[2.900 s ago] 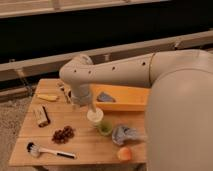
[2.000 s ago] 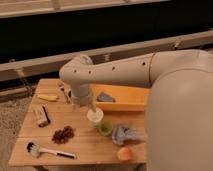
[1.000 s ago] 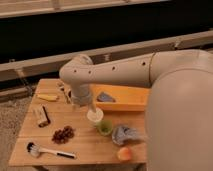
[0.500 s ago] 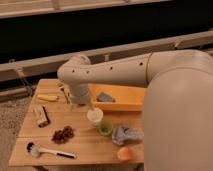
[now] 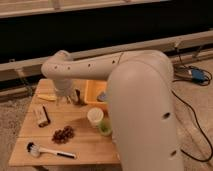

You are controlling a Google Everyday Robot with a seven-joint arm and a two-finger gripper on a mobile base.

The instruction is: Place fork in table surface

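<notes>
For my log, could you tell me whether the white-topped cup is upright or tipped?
Upright: the cup stands on the table surface, white top facing up. The gripper is farther back, beside the orange tub.

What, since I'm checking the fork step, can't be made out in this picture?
Camera view:
- Fork: not identifiable. Whatever is at the pincer, which hangs over the back of the table surface just left of the orange-yellow tub, is too small and dark to tell.
- Right side of the table surface: hidden behind the arm.
- Tub's right end and part of its contents: covered by the arm.
</notes>
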